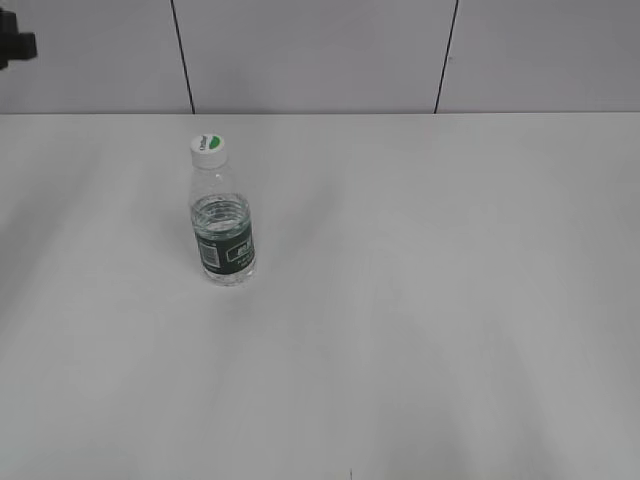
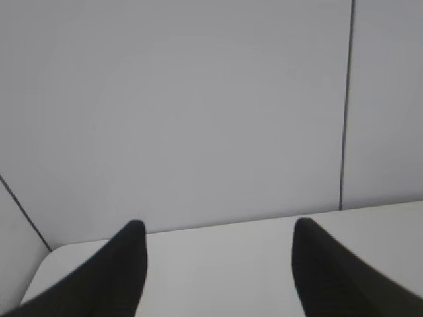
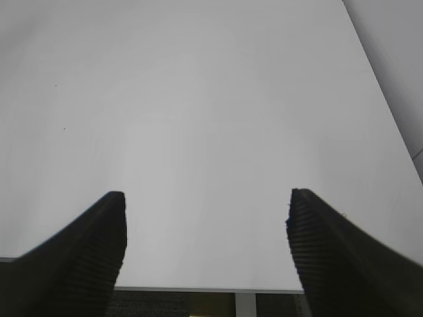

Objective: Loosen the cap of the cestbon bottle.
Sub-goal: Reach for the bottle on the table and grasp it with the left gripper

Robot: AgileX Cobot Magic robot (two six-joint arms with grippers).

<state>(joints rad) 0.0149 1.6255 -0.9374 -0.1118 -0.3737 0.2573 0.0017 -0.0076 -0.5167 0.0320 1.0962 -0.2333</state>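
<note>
The cestbon bottle stands upright on the white table, left of the middle, with a dark green label. Its white cap with a green leaf mark sits on the neck. Only my right gripper shows in the exterior view. In the left wrist view, my left gripper is open, its black fingers apart over the table's far edge, with nothing between them. My right gripper is open too, above bare table near its front edge. No bottle appears in either wrist view.
A grey panelled wall with dark seams runs behind the table. The dark tip of my right gripper sits at the upper left edge of the exterior view. Below the table's front edge, dark floor shows.
</note>
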